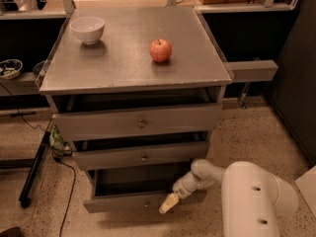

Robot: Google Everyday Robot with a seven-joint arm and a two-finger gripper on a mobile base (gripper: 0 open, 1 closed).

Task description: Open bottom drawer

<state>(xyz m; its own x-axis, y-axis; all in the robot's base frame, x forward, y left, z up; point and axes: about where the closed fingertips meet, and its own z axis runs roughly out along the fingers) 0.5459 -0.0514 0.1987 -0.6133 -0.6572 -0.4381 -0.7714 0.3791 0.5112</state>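
The bottom drawer [118, 202] is the lowest of three grey drawers in the cabinet. It stands pulled out further than the two above, with its dark inside showing. Its small knob [146, 202] sits at the middle of the front. My gripper [168, 204] reaches in from the lower right on a white arm [247, 196]. Its yellowish tip lies against the drawer's front, just right of the knob. The middle drawer [140, 156] and the top drawer [138, 122] are each slightly out.
A white bowl [87, 29] and a red apple [160, 50] stand on the cabinet top [123, 63]. A black stand leg [32, 174] and cables lie on the floor at the left. A dark shelf unit [15, 75] with a small dish is left of the cabinet.
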